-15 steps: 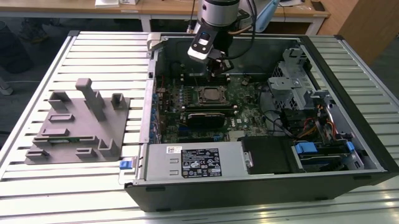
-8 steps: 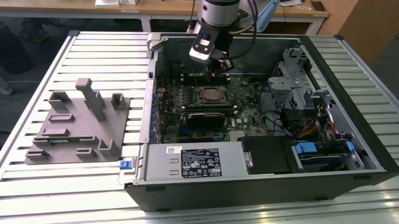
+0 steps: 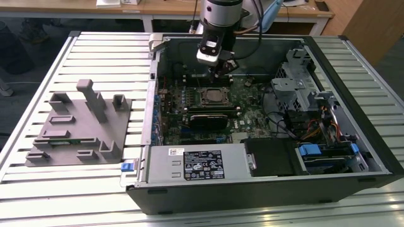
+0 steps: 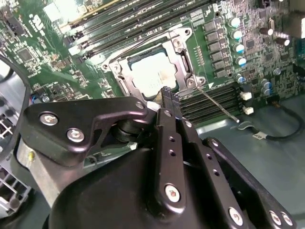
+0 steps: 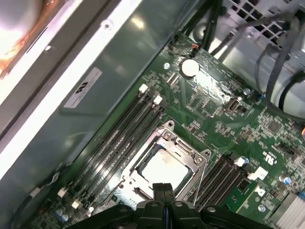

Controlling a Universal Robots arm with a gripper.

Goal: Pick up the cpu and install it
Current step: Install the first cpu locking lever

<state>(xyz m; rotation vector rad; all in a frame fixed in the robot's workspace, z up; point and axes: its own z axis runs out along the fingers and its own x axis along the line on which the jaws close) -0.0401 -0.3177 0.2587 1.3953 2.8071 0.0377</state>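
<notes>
The gripper (image 5: 163, 190) is held with its fingers pressed together and empty just above the cpu (image 5: 163, 168), already seated in the socket frame (image 5: 164, 164). A downward nudge could scratch it.

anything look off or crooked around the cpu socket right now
Nothing stands out. The cpu lies flat and square inside the socket frame on the motherboard, with no visible tilt or damage. The gripper hangs just above it with its fingers together, holding nothing.
</notes>
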